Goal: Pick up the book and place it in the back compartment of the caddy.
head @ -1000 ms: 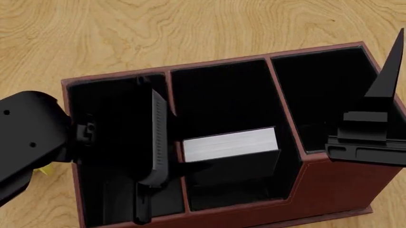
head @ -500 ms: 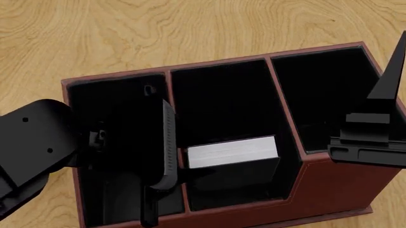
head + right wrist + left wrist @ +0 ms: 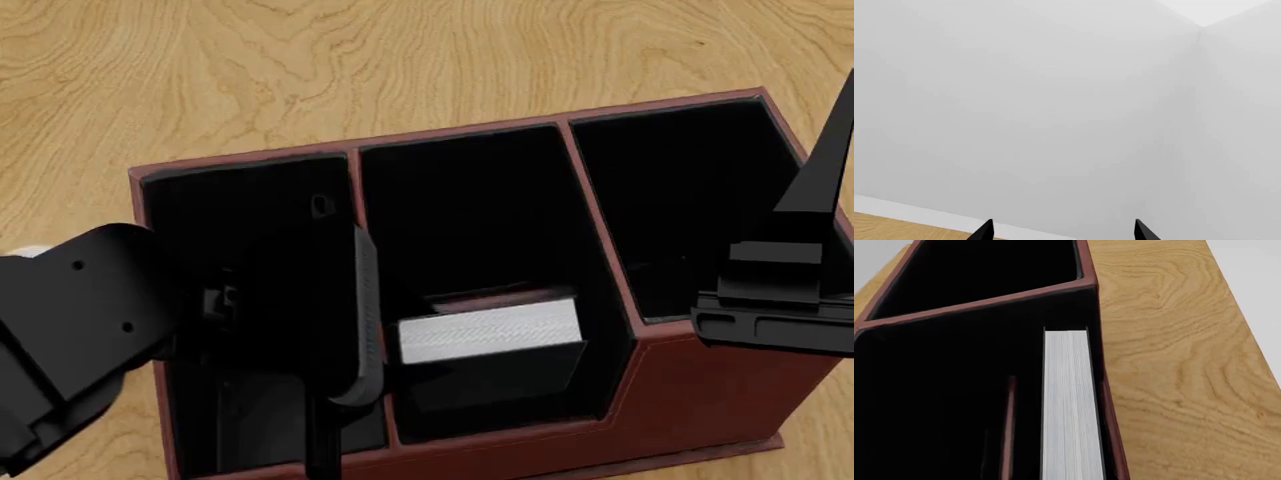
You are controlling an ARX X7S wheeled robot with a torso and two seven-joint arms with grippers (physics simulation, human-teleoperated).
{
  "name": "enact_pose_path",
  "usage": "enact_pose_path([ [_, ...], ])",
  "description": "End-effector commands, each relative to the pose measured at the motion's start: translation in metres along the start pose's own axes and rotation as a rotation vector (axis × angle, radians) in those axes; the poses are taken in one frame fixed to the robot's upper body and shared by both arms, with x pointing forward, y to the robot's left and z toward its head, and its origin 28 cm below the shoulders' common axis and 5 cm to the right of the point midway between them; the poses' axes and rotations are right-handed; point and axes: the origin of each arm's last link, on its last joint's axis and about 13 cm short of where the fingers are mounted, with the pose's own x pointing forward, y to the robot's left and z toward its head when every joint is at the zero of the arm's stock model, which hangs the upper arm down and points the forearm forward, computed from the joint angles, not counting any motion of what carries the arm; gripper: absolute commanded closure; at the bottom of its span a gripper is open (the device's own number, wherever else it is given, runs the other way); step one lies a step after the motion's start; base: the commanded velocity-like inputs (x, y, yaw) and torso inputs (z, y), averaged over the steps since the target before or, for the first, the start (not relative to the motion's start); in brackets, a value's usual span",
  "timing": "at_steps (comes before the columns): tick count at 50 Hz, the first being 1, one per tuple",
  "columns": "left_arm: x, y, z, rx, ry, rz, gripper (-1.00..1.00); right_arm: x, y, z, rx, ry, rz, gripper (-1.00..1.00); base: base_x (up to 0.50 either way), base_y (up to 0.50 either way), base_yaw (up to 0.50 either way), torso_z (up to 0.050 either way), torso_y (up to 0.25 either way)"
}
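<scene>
While the left wrist view looks down into the caddy [image 3: 1089, 305], it shows the book [image 3: 1066, 405] standing on edge with its white page edges up, close against the red-brown outer wall, with a thin reddish bar [image 3: 1009, 425] a little way off in the black interior; none of the left gripper's own fingers appear in this view. Seen from the head camera, the book [image 3: 491, 335] is being lowered into the nearer, smaller cell of the middle column, the back compartment [image 3: 501, 385], with the reddish bar [image 3: 481, 296] just behind it, and the left gripper is holding it. The left gripper [image 3: 340, 340] hangs over the left column and the dividing wall, one grey finger [image 3: 363, 320] lying along that wall beside the book; it grips the book, but how wide its jaws stand I cannot tell. The right gripper [image 3: 801, 220] hovers over the taller right end of the caddy, apart from everything. Its own wrist view shows only blank white walls, a strip of wooden table [image 3: 894, 220], and two dark fingertips [image 3: 984, 231] set well apart with nothing between them. I judge the placing step still under way and the release yet to come; the next move calls for lowering the book the rest of the way and then opening the left gripper, without knocking the divider.
</scene>
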Motion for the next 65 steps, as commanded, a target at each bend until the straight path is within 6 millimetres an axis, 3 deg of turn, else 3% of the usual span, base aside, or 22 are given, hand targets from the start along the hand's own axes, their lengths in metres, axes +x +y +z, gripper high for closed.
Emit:
enact_pose_path([
  [1,0.004,0.001,0.001,-0.021,-0.037,0.005,1.00,0.000,0.000,0.000,-0.002,0.001,-0.002,-1.00,0.00,0.00,0.00,0.000,0.000],
  [31,0.006,0.002,-0.002,-0.028,-0.042,0.001,1.00,0.001,0.001,-0.002,-0.002,0.006,0.001,-1.00,0.00,0.00,0.00,0.000,0.001],
  [32,0.006,0.002,-0.002,-0.041,-0.036,-0.015,-1.00,0.000,0.001,-0.002,-0.001,0.005,0.001,-1.00,0.00,0.00,0.00,0.000,0.010],
  [56,0.005,0.003,0.000,-0.057,-0.040,0.010,-1.00,-0.001,-0.001,-0.002,-0.001,0.006,-0.003,-1.00,0.00,0.00,0.00,0.000,0.000],
  [65,-0.010,0.009,0.019,-0.053,-0.099,0.037,-1.00,0.000,0.000,-0.003,0.003,0.005,-0.002,-1.00,0.00,0.00,0.00,0.000,0.000],
])
